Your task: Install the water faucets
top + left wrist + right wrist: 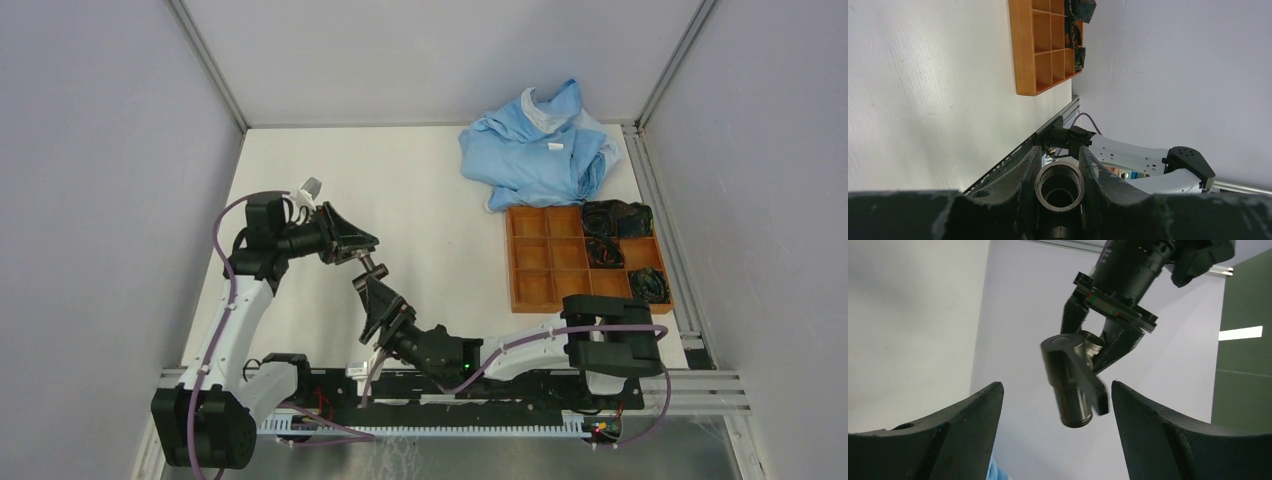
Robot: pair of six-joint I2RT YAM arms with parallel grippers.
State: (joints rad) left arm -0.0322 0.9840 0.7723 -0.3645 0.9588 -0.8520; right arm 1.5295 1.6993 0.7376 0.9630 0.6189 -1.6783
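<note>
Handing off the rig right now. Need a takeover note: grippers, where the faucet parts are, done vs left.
Left gripper: shut on the faucet fitting, held in the air over the table.
Right gripper: open, jaws either side of the fitting, not touching it.
Parts: only this dark metal piece shows; no second piece lies loose in view, and I cannot tell if one is already screwed on.
Done: fitting lifted and presented to the right gripper.
Left: check the joint; probably regrip with the right and finish threading.
</note>
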